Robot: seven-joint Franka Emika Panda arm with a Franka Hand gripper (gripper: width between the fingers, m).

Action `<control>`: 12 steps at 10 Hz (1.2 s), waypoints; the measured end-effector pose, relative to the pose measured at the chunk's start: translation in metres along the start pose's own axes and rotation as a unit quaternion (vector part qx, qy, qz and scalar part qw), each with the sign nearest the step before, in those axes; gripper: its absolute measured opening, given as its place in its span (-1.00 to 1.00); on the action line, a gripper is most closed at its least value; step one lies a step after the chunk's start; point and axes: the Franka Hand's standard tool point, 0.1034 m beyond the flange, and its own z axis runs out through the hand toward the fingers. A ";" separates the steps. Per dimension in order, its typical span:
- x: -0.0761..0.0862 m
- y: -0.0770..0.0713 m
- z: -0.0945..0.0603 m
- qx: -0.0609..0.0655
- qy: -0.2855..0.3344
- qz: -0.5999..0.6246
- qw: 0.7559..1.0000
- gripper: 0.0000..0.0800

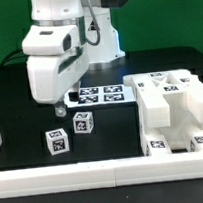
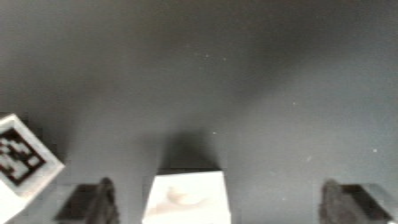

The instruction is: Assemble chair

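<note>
Evidently a white square block (image 2: 187, 195) of the chair stands on the dark table (image 2: 231, 90) beyond the open fingers (image 2: 86, 203) and touches neither. The gripper (image 2: 217, 205) is spread wide and clamps nothing. I judge the spread to be deliberate: it leaves room for the block, which would stay put if the arm rose, or could be centred for a grasp.

Near the block, a tagged piece (image 2: 22, 150) shows at the edge of the wrist view; I cannot tell which part it is.

In the exterior view the gripper hangs low over the table, with 2 loose parts close by: a small tagged cube (image 1: 83, 121) towards the exterior view's right and a second tagged cube (image 1: 58, 142) nearer the camera. I cannot say whether either one is the block beyond the fingers.

The marker board (image 1: 99, 93) lies just behind them. The partly built chair body (image 1: 175, 104) sits well apart on the exterior view's right, probably parked there to receive the blocks.
</note>
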 end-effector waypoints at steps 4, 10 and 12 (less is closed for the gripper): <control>0.015 0.001 0.010 0.006 0.003 -0.012 1.000 0.61; 0.022 -0.003 0.022 0.016 0.004 -0.010 1.000 0.62; 0.021 -0.003 0.023 0.016 0.004 -0.007 1.000 0.06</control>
